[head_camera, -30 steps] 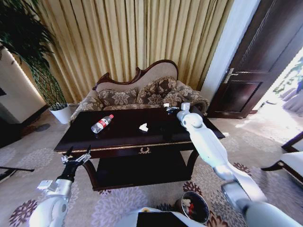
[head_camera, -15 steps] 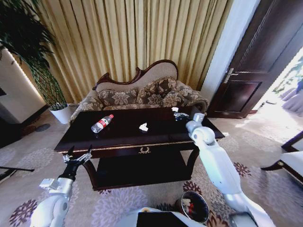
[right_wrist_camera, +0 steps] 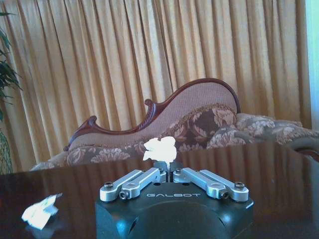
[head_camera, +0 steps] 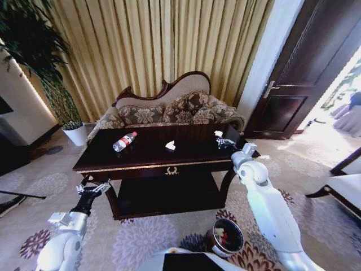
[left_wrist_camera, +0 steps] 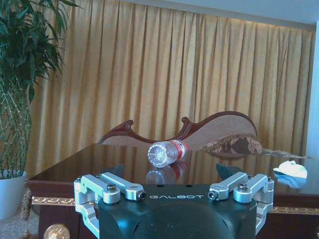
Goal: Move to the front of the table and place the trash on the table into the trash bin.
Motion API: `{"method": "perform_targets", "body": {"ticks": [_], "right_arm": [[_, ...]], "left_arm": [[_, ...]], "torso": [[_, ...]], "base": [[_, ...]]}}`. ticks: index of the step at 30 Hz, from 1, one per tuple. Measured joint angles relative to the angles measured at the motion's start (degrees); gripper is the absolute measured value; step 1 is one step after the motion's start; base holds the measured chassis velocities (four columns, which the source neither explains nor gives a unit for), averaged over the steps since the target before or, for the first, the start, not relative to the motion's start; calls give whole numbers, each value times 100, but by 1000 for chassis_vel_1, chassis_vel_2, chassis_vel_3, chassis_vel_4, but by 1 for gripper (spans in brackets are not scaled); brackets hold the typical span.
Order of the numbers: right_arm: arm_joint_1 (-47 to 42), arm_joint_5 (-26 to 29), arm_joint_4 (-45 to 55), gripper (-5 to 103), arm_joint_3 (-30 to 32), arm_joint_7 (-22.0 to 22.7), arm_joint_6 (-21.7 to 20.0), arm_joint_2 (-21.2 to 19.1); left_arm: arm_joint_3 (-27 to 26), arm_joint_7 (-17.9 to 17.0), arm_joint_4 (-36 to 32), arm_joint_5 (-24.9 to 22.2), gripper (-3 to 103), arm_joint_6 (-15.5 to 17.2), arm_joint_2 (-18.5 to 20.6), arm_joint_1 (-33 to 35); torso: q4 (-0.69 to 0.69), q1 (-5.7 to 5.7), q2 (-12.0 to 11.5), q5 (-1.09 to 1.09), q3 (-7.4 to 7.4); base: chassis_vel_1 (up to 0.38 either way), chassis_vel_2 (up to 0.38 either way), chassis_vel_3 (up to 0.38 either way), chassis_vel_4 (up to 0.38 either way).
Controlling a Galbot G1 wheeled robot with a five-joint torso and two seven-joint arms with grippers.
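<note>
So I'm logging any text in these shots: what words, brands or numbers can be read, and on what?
"GALBOT": on the dark body of the left claw.
"GALBOT": on the body of the right claw, shut on a white scrap.
Bottle red label: too small to read.
Trash bin: no readable text.

On the table (head_camera: 152, 161) the bottle (head_camera: 124, 141) lay toward the left, a crumpled scrap (head_camera: 170, 145) near the middle, another scrap (head_camera: 218, 134) was held in the right claw above the right part, the sofa (head_camera: 169, 110) behind, and the trash bin (head_camera: 224, 238) on the floor before the table's right side.
</note>
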Motion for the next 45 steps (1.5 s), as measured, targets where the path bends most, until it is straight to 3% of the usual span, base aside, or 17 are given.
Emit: {"method": "perform_targets", "body": {"ticks": [21, 32, 36, 45], "right_arm": [[-291, -126, -127, 2, 79, -61, 295, 39], [-416, -421, -440, 2, -38, -318, 693, 186], [-517, -596, -663, 2, -49, -425, 807, 217], [-736, -1817, -1965, 2, -136, -820, 1267, 430]], "left_arm": [[13, 31, -76, 43, 100, -4, -84, 33], [17, 47, -113, 66, 100, -4, -109, 47], [6, 56, -113, 66, 100, -6, -111, 52], [-8, 69, -113, 55, 100, -30, -115, 64]], "torso": [[-1, 1, 0, 0, 1], [1, -2, 2, 0, 0], [0, 6, -3, 0, 3], [-1, 0, 0, 0, 0]], "base": [[158, -151, -160, 146], [94, -108, -94, 103], [0, 0, 0, 0], [0, 0, 0, 0]]}}
